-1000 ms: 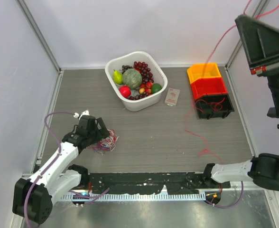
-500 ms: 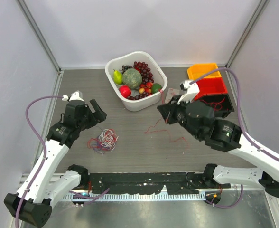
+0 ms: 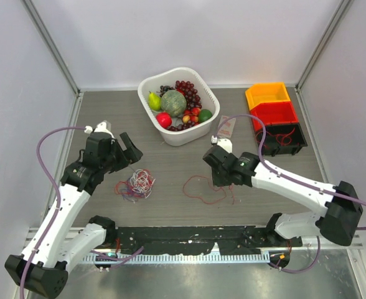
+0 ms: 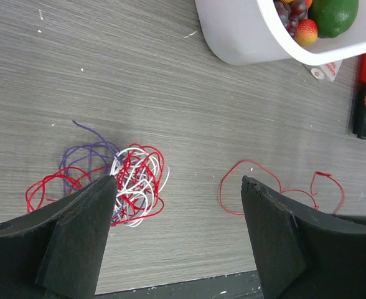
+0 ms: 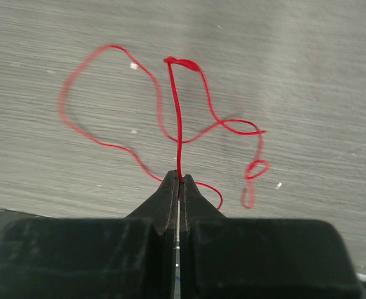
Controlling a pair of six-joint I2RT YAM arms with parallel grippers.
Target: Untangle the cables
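The tangled bunch of red, purple and white cables [image 3: 135,185] lies on the table left of centre; it shows in the left wrist view [image 4: 117,182] too. My left gripper [image 3: 124,151] hovers open above and behind it, empty. A separate red cable [image 3: 203,189] lies in loops right of the bunch, also in the left wrist view [image 4: 276,190]. My right gripper [image 3: 215,171] is shut on this red cable [image 5: 178,124], which hangs down from the closed tips and loops over the table.
A white fruit basket [image 3: 152,84] stands at the back centre. Yellow [image 3: 267,94], red [image 3: 275,113] and black bins [image 3: 282,138] sit at the back right, the black one holding red cable. A small packet [image 3: 226,127] lies beside the basket.
My right arm has swung down from high up to the table, bringing the red cable with it, now laid in loops. My left gripper has lifted off the bunch.
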